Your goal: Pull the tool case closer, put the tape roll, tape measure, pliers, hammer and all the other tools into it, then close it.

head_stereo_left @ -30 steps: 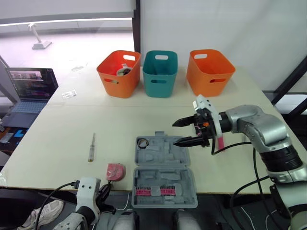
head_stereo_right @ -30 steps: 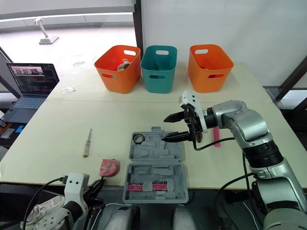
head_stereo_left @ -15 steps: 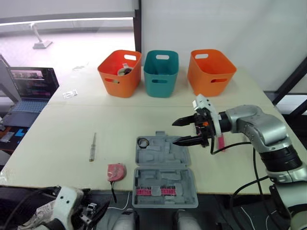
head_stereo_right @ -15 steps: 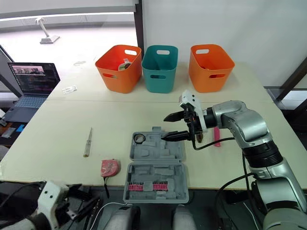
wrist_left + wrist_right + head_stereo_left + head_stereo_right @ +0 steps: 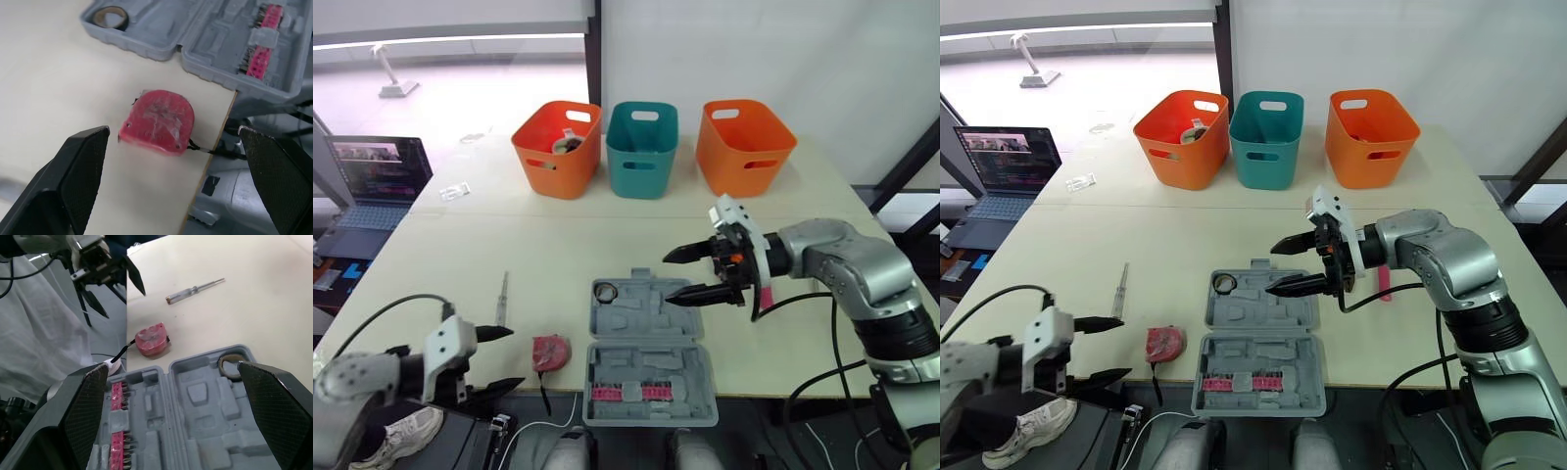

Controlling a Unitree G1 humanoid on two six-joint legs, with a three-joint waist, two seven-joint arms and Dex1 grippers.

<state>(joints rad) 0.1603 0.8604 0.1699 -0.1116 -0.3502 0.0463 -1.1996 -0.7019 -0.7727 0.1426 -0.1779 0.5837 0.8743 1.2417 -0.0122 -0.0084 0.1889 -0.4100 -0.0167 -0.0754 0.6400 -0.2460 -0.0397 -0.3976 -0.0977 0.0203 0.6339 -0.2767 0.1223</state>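
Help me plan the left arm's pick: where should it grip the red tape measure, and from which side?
Grip its rim, probably: the tape measure lies flat, broad face up, near the table's front edge. Pinch opposite side walls, coming low from the left, where the open left gripper faces it. Avoid the black cord hanging over the edge.

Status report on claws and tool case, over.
Left claw open, beside tape measure. Right claw open over open tool case, tape roll inside. Nothing in the way.
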